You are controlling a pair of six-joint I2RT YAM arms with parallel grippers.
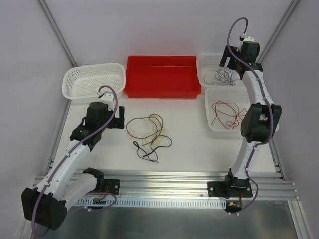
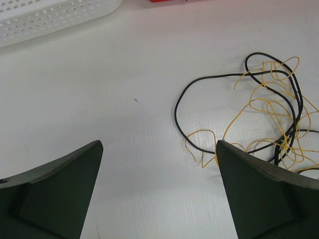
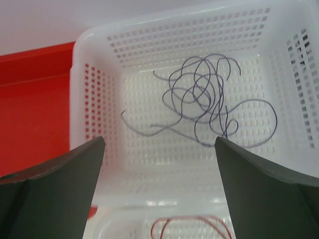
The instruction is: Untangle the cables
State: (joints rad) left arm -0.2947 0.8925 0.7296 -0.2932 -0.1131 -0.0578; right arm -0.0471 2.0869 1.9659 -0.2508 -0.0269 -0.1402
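Note:
A black cable and a yellow-tan cable lie tangled on the table's middle. In the left wrist view the black cable and the yellow cable lie just ahead and to the right of my fingers. My left gripper is open and empty, well above bare table left of the tangle. A purple-blue cable lies in the far right basket. A red cable lies in the nearer right basket. My right gripper is open and empty above the purple-blue cable's basket.
A red tray stands at the back middle. A white mesh basket stands at the back left and shows in the left wrist view. A metal rail runs along the near edge.

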